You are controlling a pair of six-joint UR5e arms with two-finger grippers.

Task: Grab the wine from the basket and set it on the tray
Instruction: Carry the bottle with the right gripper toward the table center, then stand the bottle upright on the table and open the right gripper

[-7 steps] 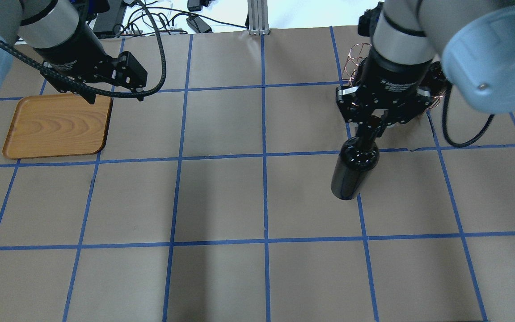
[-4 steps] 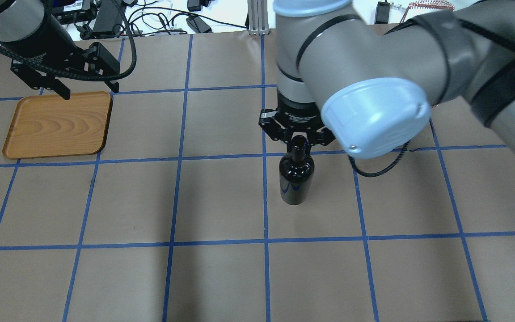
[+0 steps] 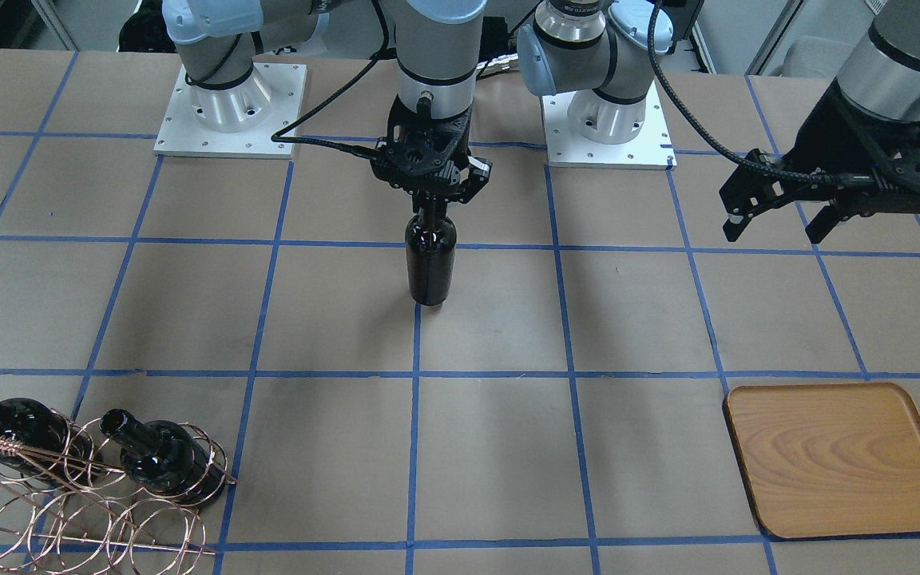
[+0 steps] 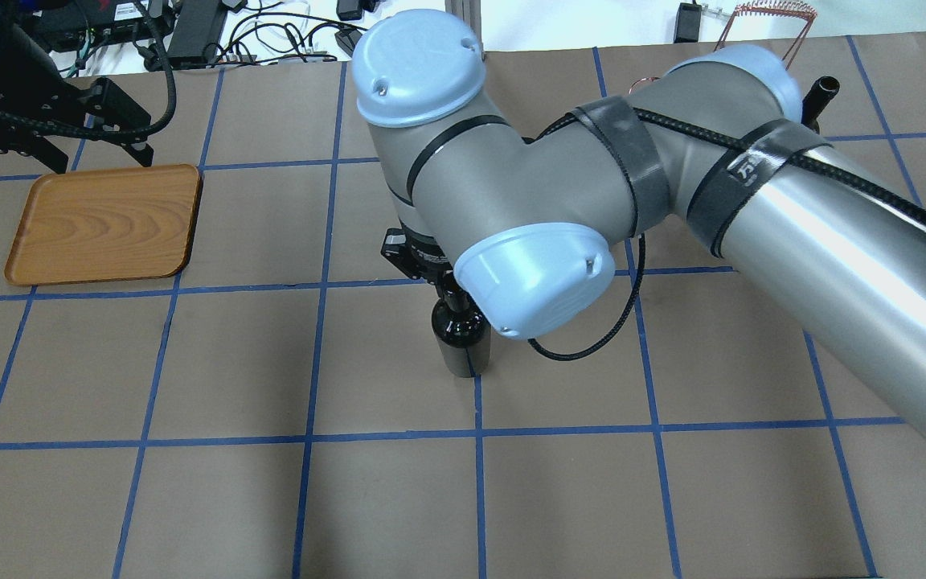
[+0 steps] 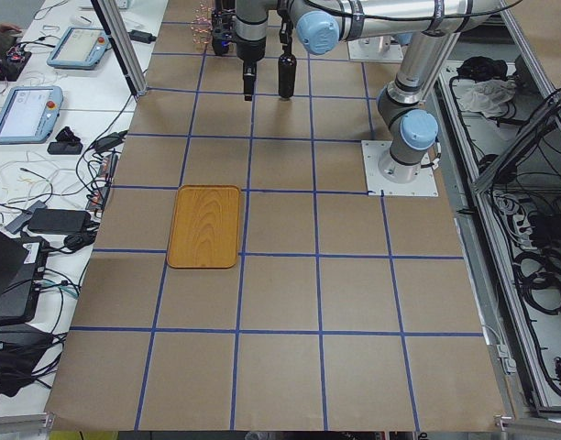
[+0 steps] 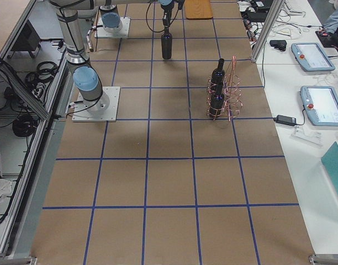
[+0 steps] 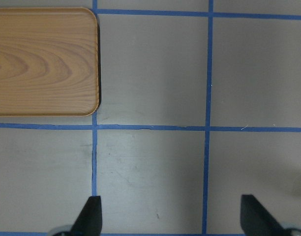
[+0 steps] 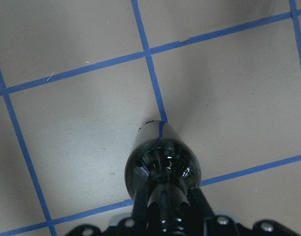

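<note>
A table (image 4: 230, 498) papered in brown and gridded with blue tape fills the workspace, with workbenches (image 6: 301, 83) carrying teach pendants (image 6: 310, 55) along one side. Seen from overhead, the wooden tray (image 3: 839, 459) lies at 10 o'clock and the wire basket (image 3: 85, 511), with two bottles (image 3: 160, 463) in it, at 1 o'clock. Near the centre the wine (image 3: 430, 267) is upright, its neck clamped in the right gripper (image 3: 430, 209). The left gripper (image 3: 774, 231) hangs spread wide just beside the tray.

Table (image 4: 190, 498) is covered in brown paper, gridded with blue tape (image 4: 310, 439). Aluminium post (image 4: 460, 32) and cables (image 4: 294, 50) are seen top centre overhead. Teach pendants (image 5: 27, 113) are laid on white bench (image 5: 88, 101), upper left of left-end view.
</note>
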